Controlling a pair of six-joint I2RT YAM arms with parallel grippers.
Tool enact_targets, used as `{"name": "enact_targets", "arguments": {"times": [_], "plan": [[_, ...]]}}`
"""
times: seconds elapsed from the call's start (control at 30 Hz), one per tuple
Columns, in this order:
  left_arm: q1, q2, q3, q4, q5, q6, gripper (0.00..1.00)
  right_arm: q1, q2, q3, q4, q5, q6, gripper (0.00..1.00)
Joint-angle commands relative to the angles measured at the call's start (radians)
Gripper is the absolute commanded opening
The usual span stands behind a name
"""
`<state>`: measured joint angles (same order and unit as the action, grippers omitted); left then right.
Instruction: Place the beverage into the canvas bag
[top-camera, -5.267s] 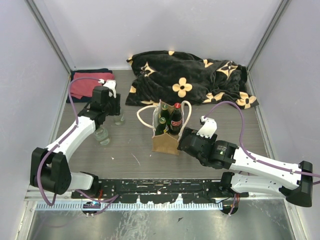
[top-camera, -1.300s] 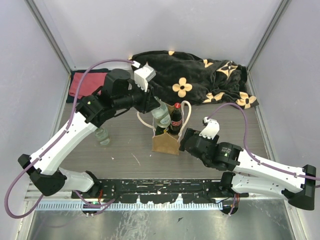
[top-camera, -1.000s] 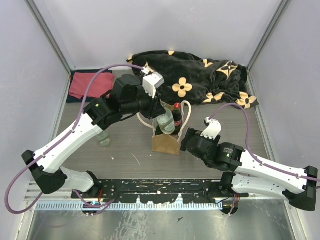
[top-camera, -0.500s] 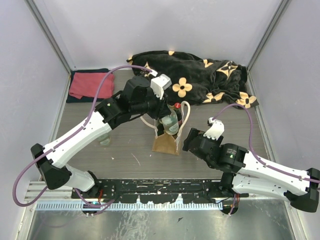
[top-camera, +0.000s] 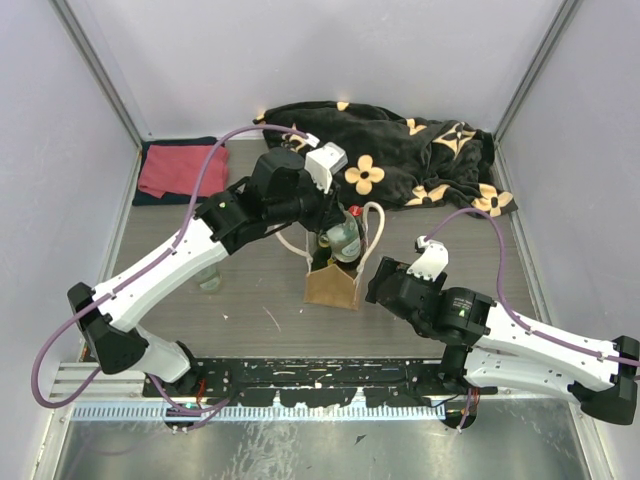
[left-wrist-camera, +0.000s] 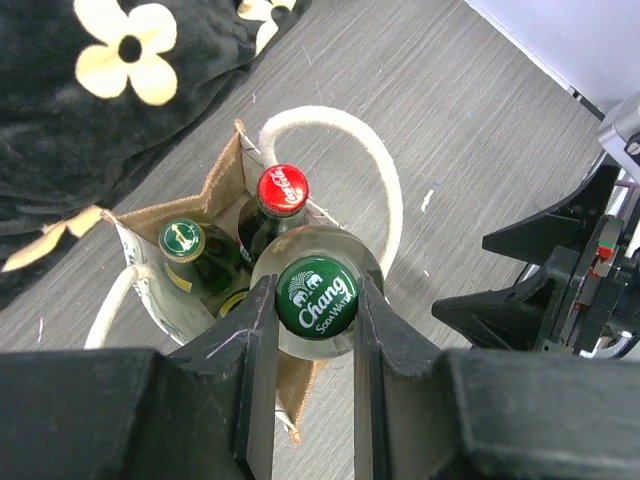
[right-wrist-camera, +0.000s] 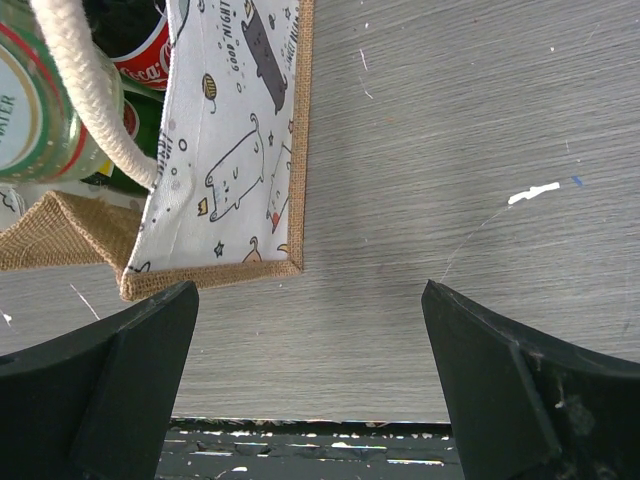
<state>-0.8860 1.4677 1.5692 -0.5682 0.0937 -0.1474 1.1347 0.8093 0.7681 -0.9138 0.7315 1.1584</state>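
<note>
The canvas bag (top-camera: 333, 283) stands upright mid-table, tan with white rope handles; it also shows in the left wrist view (left-wrist-camera: 190, 216) and its printed side in the right wrist view (right-wrist-camera: 238, 150). It holds a red-capped cola bottle (left-wrist-camera: 282, 190) and a green bottle (left-wrist-camera: 184, 240). My left gripper (left-wrist-camera: 316, 312) is shut on the neck of a clear soda water bottle with a green cap (left-wrist-camera: 316, 296) and holds it over the bag's open top, also seen from above (top-camera: 343, 237). My right gripper (right-wrist-camera: 310, 350) is open and empty, low over the table just right of the bag.
A black flower-patterned blanket (top-camera: 380, 160) lies at the back. A red cloth (top-camera: 170, 170) lies at the back left. Another clear bottle (top-camera: 206, 275) stands left of the bag. Walls close in both sides.
My left arm picked the soda water bottle from the left side and carried it right to above the bag. My right gripper backed slightly away from the bag.
</note>
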Motion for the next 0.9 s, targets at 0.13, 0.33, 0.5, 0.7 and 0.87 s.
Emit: {"name": "enact_targets", "arguments": {"times": [0.13, 0.33, 0.5, 0.7, 0.87], "plan": [[-0.005, -0.026, 0.111, 0.107, -0.012, 0.015, 0.0, -0.003, -0.009, -0.003, 0.015, 0.026, 0.021, 1.0], [-0.008, -0.028, 0.043, 0.122, 0.007, 0.001, 0.0, -0.003, -0.004, -0.005, 0.017, 0.025, 0.02, 1.0], [-0.01, -0.025, -0.027, 0.153, 0.0, -0.01, 0.0, -0.003, 0.006, -0.014, 0.038, 0.018, 0.018, 1.0], [-0.016, -0.004, -0.078, 0.185, -0.011, -0.017, 0.0, -0.004, 0.032, -0.008, 0.047, 0.016, 0.012, 1.0], [-0.028, 0.013, -0.126, 0.214, -0.022, -0.022, 0.0, -0.006, 0.045, -0.004, 0.057, 0.013, 0.005, 1.0]]}}
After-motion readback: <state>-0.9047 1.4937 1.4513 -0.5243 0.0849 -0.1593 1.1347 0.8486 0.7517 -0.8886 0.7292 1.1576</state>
